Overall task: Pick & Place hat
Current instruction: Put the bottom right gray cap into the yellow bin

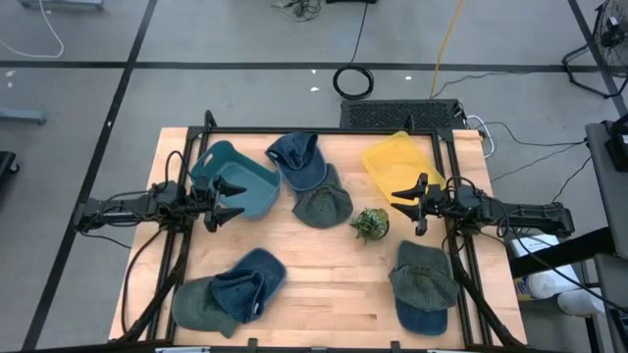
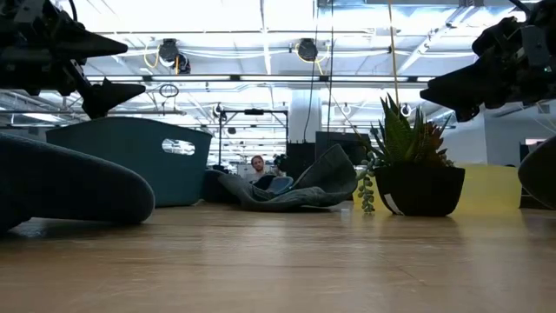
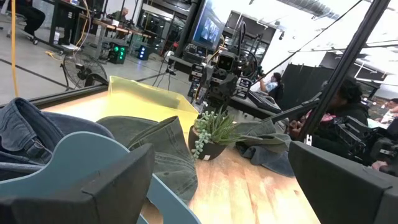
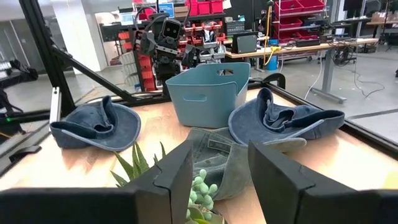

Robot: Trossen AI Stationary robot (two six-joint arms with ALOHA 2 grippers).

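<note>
Several denim hats lie on the table. A blue hat and an olive hat rest at the middle, between a teal bin and a yellow bin. Blue and green hats are piled near the left front, and another pair near the right front. My left gripper hovers open over the teal bin's near side. My right gripper hovers open by the yellow bin, above a small potted plant. Neither gripper holds anything.
The potted plant stands upright just right of the olive hat. A black frame runs along the table's far edge and sides. Bare wood lies between the two front hat piles. People sit in the room beyond.
</note>
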